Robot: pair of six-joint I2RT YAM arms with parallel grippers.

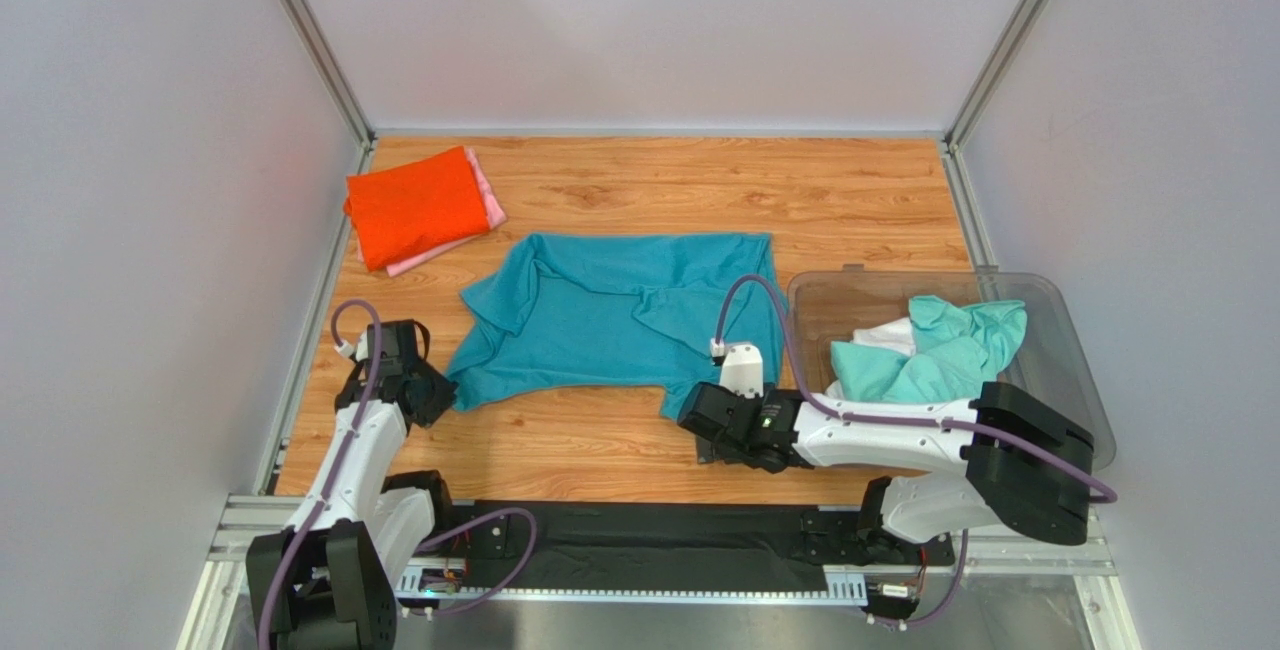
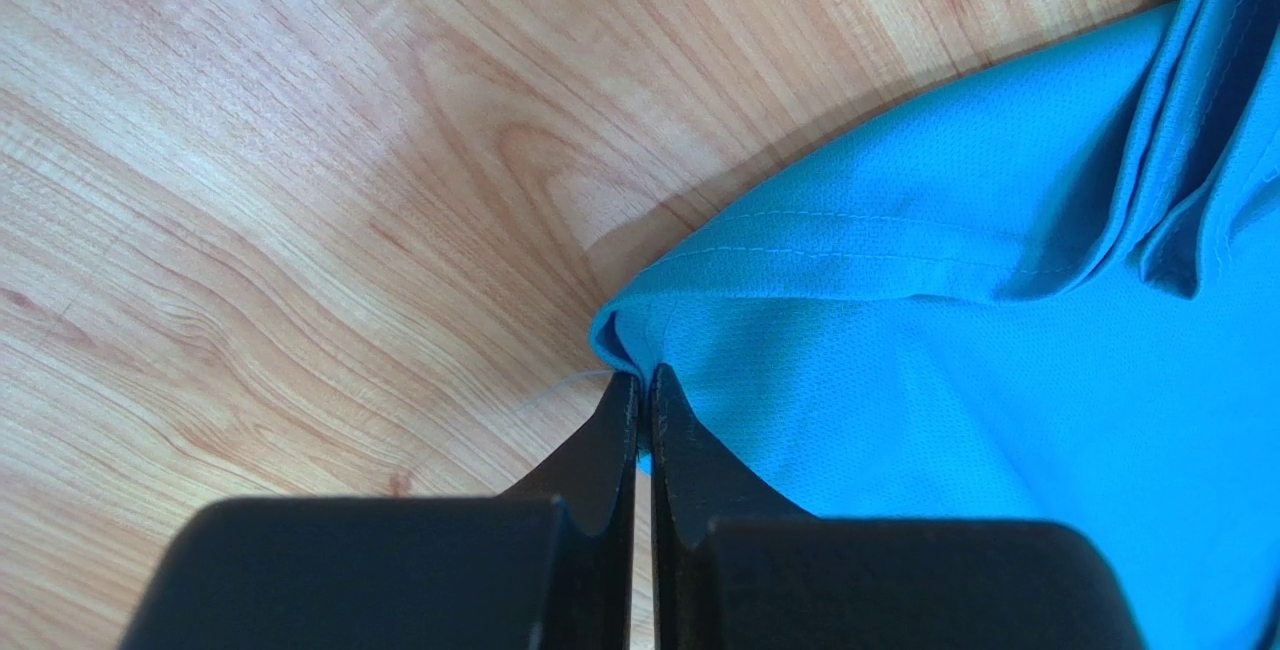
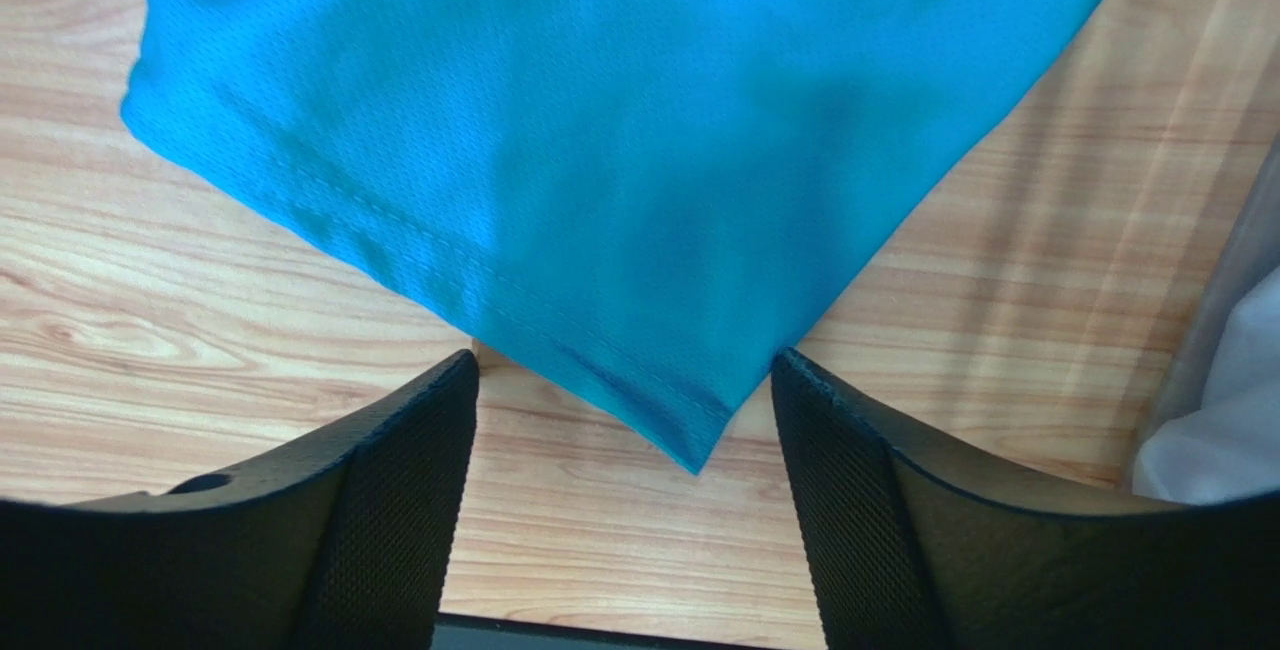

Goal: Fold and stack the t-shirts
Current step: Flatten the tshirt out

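The teal shirt (image 1: 616, 313) lay rumpled mid-table (image 1: 842, 200), w/ the L gripper (image 2: 639, 388) clamped on its near-left corner, fingers pressed together & a sliver of cloth between. The R gripper (image 3: 624, 380) stood wide open, its fingers either side of the near-right corner, apart from both. The orange shirt (image 1: 413, 205) lay folded atop the pink shirt (image 1: 489, 200) far left; the mint shirt (image 1: 939, 350) & white shirt (image 1: 890, 335) sat bunched in the bin (image 1: 1052, 365) at right.
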